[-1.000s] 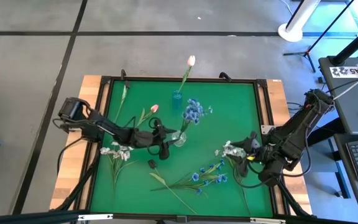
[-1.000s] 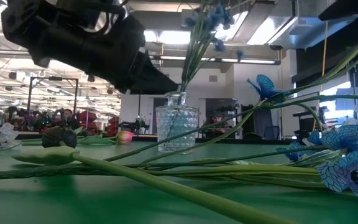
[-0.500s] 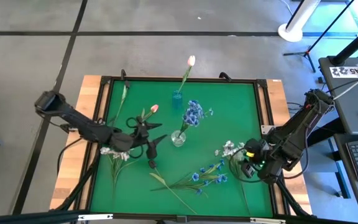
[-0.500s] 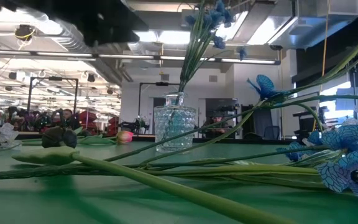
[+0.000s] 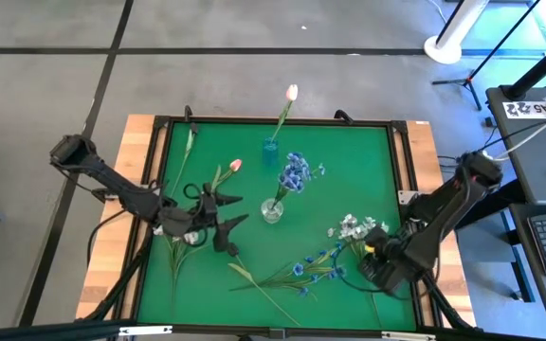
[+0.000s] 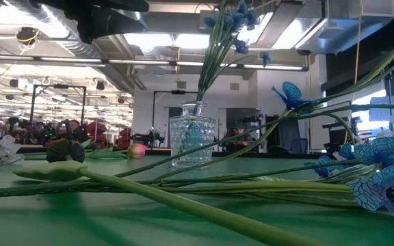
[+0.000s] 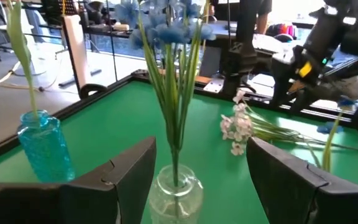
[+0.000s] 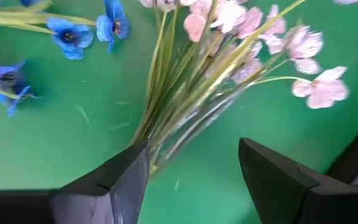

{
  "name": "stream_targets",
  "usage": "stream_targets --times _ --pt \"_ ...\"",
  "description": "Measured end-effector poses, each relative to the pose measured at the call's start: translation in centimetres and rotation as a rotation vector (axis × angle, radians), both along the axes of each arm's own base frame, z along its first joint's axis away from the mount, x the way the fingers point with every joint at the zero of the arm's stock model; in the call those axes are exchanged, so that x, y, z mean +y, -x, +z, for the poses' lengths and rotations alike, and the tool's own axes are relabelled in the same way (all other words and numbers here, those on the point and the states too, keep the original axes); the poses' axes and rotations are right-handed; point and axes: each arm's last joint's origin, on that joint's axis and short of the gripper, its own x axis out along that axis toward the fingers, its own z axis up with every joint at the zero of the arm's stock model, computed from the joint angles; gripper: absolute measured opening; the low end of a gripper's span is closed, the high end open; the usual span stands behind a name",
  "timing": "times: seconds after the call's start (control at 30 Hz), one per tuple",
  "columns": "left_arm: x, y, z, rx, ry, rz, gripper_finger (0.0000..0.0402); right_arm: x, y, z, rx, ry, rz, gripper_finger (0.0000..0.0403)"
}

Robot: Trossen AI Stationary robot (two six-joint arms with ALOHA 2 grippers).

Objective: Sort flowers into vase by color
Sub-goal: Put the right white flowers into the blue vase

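Observation:
My left gripper (image 5: 235, 209) is open at the left of the clear glass vase (image 5: 272, 210), which holds blue blossom sprays (image 5: 295, 170). In the left wrist view its fingers (image 7: 201, 146) flank that vase (image 7: 176, 186) without touching it. A small blue vase (image 5: 270, 150) holds a pink tulip (image 5: 292, 92). Another pink tulip (image 5: 235, 165) lies on the mat. My right gripper (image 5: 373, 254) is open, pointing down over the stems (image 8: 166, 124) of a white blossom spray (image 5: 349, 225). Its fingers stand on either side of them. Blue sprays (image 5: 316, 265) lie nearby.
A second white spray (image 5: 173, 230) lies under my left arm. A small dark lump (image 6: 66, 149) and long green stems (image 6: 183, 188) lie on the green mat toward the near side. A raised black frame (image 5: 401, 123) borders the mat.
My left gripper has drawn back from the clear vase toward the table's left, and the blue sprays stayed standing in the vase. My right gripper has moved toward the near edge, tipping down over the white spray's stems.

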Motion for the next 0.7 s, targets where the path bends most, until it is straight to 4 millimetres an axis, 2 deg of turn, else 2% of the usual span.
stream_targets --times 0.27,0.4,0.57,0.7 --pt "-0.2 0.1 0.0 -0.006 0.015 -0.006 0.0245 1.8 -2.2 -3.7 0.036 -0.031 -0.038 0.0244" --pt "-0.2 0.1 0.0 -0.007 0.016 -0.006 0.0245 1.8 -3.1 -5.0 0.11 -0.055 -0.022 0.0224" --pt "-0.2 0.1 0.0 -0.006 0.016 -0.006 0.0245 1.8 -3.5 -5.6 0.182 -0.095 0.007 0.0158" --pt "-0.2 0.1 0.0 -0.005 0.016 -0.006 0.0245 1.6 -3.1 -5.2 0.202 -0.099 0.027 0.0074"
